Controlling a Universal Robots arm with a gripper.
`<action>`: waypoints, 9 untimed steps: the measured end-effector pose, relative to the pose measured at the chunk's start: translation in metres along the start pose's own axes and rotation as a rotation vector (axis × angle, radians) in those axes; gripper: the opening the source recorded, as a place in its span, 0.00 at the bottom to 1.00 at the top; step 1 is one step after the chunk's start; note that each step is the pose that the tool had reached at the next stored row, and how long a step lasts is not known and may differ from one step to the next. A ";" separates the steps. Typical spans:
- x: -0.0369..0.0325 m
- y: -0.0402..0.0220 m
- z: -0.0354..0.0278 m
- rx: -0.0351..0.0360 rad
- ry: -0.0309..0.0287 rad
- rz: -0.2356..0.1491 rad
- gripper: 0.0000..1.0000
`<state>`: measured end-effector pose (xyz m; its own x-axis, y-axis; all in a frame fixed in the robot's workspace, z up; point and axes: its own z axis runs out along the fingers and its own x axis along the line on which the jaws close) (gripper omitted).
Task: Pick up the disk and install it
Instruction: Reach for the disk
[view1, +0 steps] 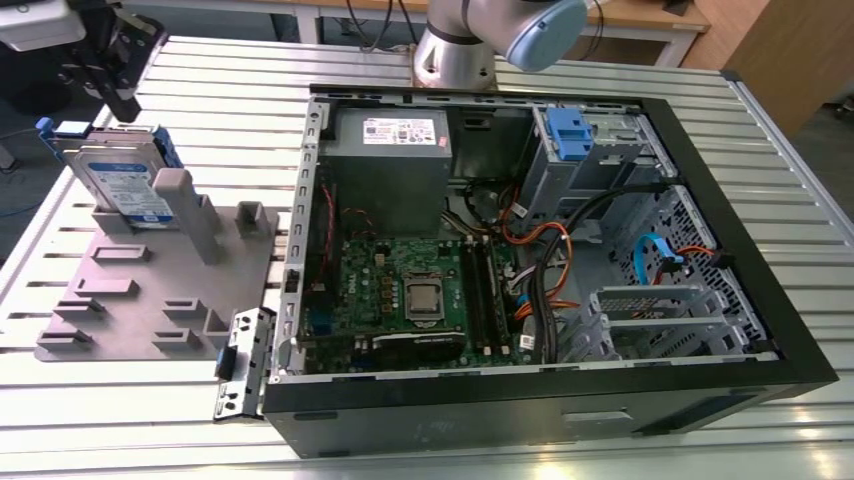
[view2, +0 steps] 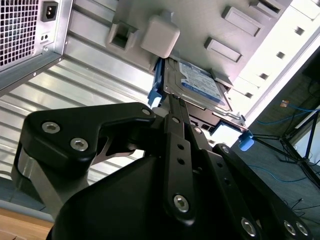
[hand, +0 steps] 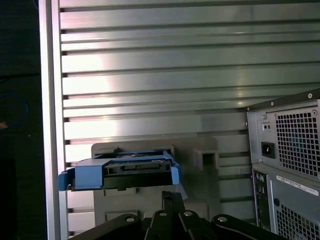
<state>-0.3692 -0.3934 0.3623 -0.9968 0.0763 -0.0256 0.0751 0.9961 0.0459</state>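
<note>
The disk (view1: 123, 183) stands on edge in a slot at the far end of the grey fixture plate (view1: 147, 295), at the exterior view's left; its silver body carries a white and blue label and blue side rails. My gripper (view1: 122, 106) hangs just above its top edge, black fingers together and holding nothing. In the second wrist view the fingers (view2: 175, 117) point at the disk (view2: 200, 85), whose label faces the camera. In the first wrist view the disk (hand: 120, 171) is seen end-on, with my gripper (hand: 169, 196) a little short of it.
An open black computer case (view1: 787, 330) lies on the slatted metal table (view1: 801, 190), with motherboard, cables and a grey power supply (view1: 387, 150) inside. A drive bay with a blue clip (view1: 567, 135) sits at the case's far corner. Grey posts (view1: 180, 205) rise beside the disk.
</note>
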 end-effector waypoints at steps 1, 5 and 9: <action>0.0004 0.0000 0.0000 0.0000 -0.0001 0.000 0.11; 0.0038 -0.0003 0.0003 -0.0001 -0.0002 0.000 0.11; 0.0083 -0.0007 0.0017 -0.0001 -0.0001 0.000 0.11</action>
<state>-0.3775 -0.3934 0.3604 -0.9968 0.0763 -0.0256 0.0751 0.9961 0.0459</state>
